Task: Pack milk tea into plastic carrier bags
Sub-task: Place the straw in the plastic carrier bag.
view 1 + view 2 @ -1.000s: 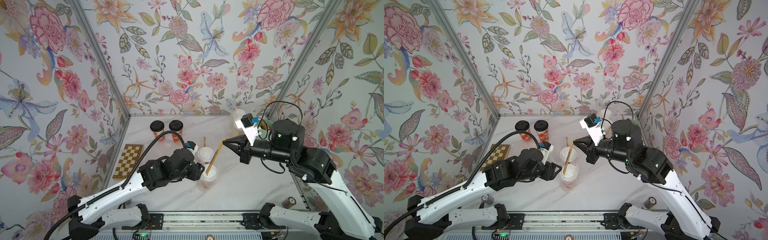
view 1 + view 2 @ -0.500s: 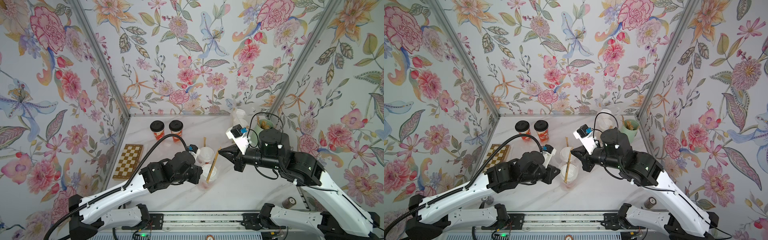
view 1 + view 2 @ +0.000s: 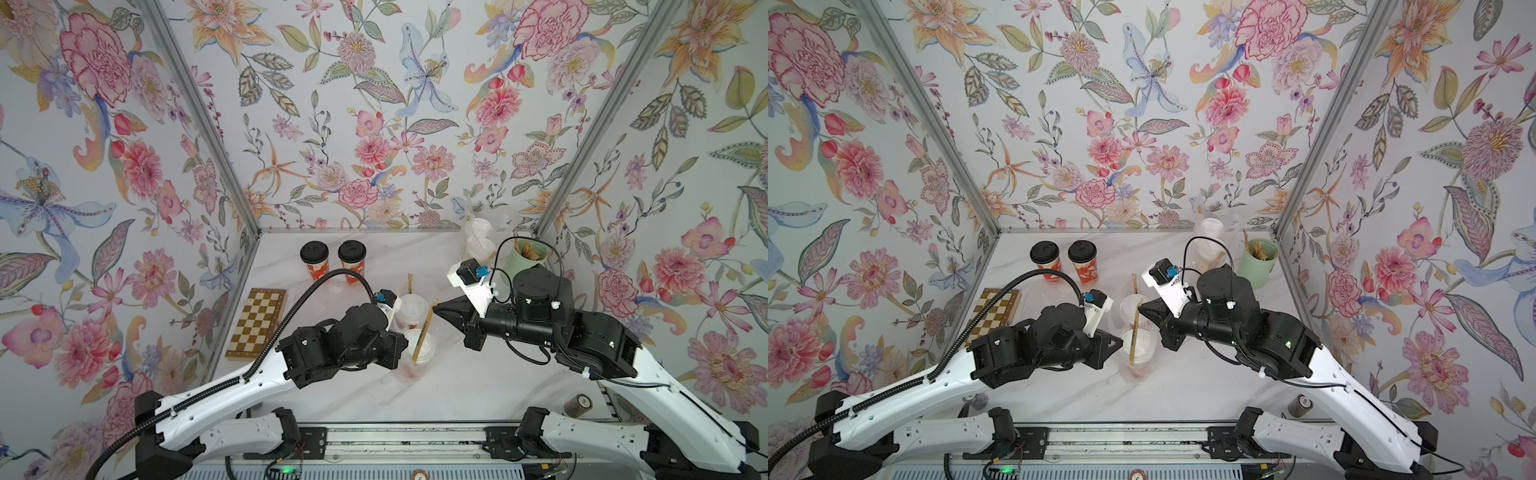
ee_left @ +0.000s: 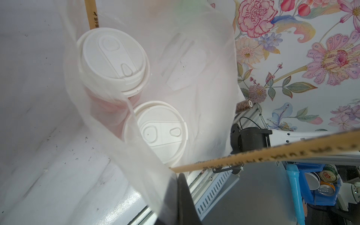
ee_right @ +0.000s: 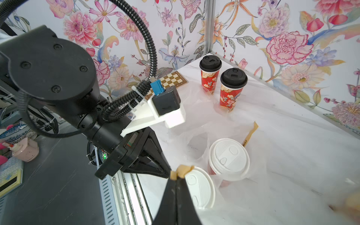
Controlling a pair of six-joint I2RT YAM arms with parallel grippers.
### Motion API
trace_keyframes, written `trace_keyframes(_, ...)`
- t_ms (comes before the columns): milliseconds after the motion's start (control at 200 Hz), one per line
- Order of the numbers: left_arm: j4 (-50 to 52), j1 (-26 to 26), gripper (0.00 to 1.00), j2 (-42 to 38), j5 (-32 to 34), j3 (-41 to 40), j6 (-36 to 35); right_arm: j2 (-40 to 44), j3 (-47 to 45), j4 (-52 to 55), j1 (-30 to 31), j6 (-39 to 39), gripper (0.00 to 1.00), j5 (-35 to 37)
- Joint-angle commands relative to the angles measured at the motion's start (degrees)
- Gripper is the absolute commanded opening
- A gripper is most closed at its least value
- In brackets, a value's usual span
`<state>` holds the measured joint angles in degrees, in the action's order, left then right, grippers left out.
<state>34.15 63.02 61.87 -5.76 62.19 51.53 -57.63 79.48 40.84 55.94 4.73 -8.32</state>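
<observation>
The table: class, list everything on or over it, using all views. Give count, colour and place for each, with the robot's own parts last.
black-lid cups: 2, red sides, back left.
white-lid cups: 4, white lids; two mid-table, two back right.
bags: 2 certain, clear, one round each white-lid pair; more clear film lies flat near the black-lid cups.
green cup: 1, mint, back right.
sticks: brown; one slanting over the mid-table cups, one just behind them, several in the green cup.
chessboard: 1, brown and cream, left edge.
cylinder: 1, brown, front right.
left hand: black, shut on the mid-table bag's rim.
right hand: black, shut on the slanting stick's top.
</observation>
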Motion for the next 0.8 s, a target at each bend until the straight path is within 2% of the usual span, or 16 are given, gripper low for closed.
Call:
trace_keyframes(0, -1.4, 0.9, 0.0, -1.3, 0.0, -0.9, 0.5, 0.5, -2.0, -1.3, 0.9, 0.4, 0.0, -2.8)
trace_keyframes(210, -2.0, 0.9, 0.0, -1.6, 0.4, -1.4, 0.8, 1.0, -5.8, -2.9, 3.7, 0.1, 0.0, -3.0)
trace_keyframes(395, -1.9, 0.9, 0.0, -1.7, 1.0, -1.2, 1.0, 5.7, -16.7, -12.1, 7.1, -2.4, 0.0, -0.2)
trace_keyframes(580, -1.7, 0.9, 0.0, -1.8, 1.4, -1.2, 1.3, 11.3, -28.9, -23.5, 7.2, -3.1, 0.0, -1.0)
trace_keyframes(791, -1.5, 0.9, 0.0, -1.5, 1.4, -1.0, 1.4, 14.9, -39.2, -29.1, 7.2, -3.2, 0.0, 2.4)
